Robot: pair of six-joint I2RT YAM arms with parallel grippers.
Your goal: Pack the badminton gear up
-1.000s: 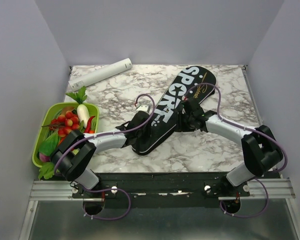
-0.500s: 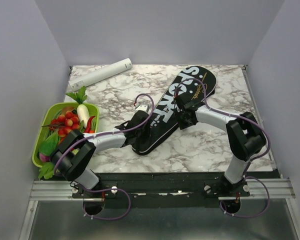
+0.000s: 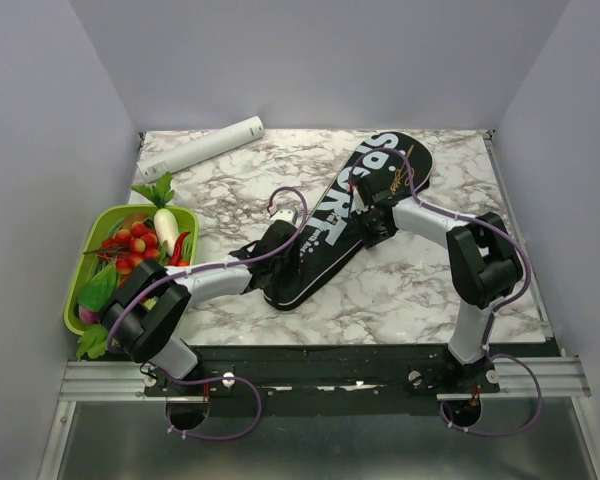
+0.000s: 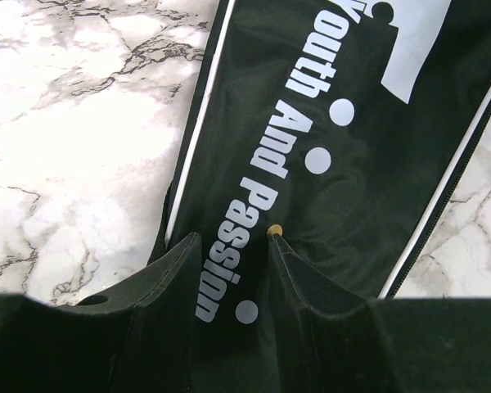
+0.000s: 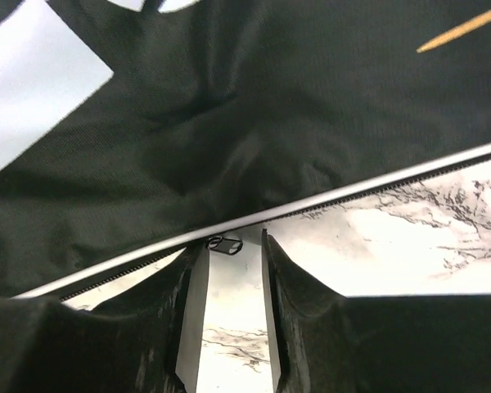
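The long black bag [image 3: 352,205] lettered "SPORT" lies diagonally on the marble table, wide end at the back right. My left gripper [image 3: 283,243] sits on its narrow near part. In the left wrist view [image 4: 233,236] its fingers stand part open over the bag fabric [image 4: 352,90] bearing the "Youth And Passion" lettering. My right gripper [image 3: 374,220] is at the bag's right edge. In the right wrist view [image 5: 231,240] it is open, with the small black zipper pull [image 5: 225,244] between its fingertips at the bag's zip seam [image 5: 229,123]. The rackets are hidden.
A green tray [image 3: 72,300] of toy vegetables stands at the left edge. A white cylinder [image 3: 202,146] lies at the back left. Bare marble [image 3: 410,290] shows right of and in front of the bag. Grey walls close in three sides.
My right arm has folded inward and its gripper has shifted along the bag's right edge toward the wide end. The left arm and the bag have not moved.
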